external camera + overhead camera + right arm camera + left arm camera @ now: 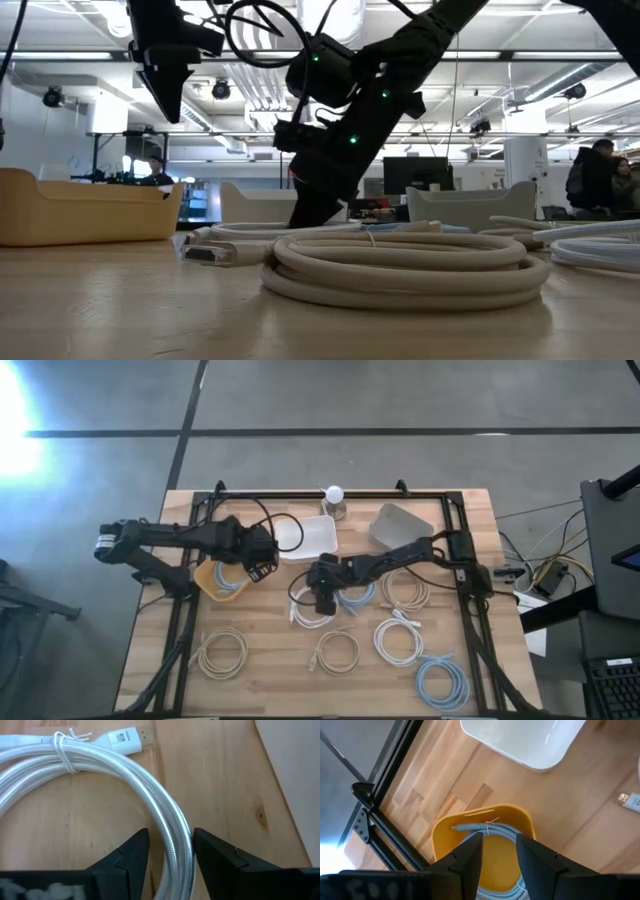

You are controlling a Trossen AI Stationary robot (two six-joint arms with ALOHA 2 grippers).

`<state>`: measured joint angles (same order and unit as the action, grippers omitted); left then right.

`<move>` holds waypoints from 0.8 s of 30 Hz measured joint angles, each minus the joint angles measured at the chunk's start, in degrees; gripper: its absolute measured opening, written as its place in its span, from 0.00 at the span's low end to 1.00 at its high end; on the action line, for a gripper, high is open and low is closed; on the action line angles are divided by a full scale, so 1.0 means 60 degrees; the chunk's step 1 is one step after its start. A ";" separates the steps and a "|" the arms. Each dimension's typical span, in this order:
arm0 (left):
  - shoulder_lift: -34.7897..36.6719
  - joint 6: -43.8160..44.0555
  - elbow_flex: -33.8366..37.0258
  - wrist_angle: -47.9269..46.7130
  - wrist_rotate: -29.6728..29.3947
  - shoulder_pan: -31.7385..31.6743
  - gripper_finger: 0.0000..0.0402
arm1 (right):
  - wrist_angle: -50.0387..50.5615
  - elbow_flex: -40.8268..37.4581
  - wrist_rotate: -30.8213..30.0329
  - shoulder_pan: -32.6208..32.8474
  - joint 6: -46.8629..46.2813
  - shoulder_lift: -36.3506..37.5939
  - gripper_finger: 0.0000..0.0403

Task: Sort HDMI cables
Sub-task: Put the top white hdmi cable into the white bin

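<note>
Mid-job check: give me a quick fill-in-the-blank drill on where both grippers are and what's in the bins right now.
1. The left gripper hovers open over the ____ bin.
2. The coil lying in that bin is light ____.
3. The right gripper straddles a strand of the ____ cable, fingers open on either side.
4. The white bin beside the left gripper holds ____ cables.

Missing words: yellow; blue; white; no

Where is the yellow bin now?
In the high view the yellow bin sits on the table's left side, under the left gripper, left of the white tray; a blue cable lies inside.
</note>
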<state>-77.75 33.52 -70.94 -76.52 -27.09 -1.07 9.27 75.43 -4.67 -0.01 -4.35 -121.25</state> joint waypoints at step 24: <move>0.0001 0.0256 0.0003 0.0012 0.0000 0.0273 0.36 | 0.0721 0.0024 -0.0241 -0.0013 0.0093 0.1005 0.05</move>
<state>-77.74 35.06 -70.92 -76.44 -27.09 0.57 13.59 75.57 -6.11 -0.09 -3.80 -115.22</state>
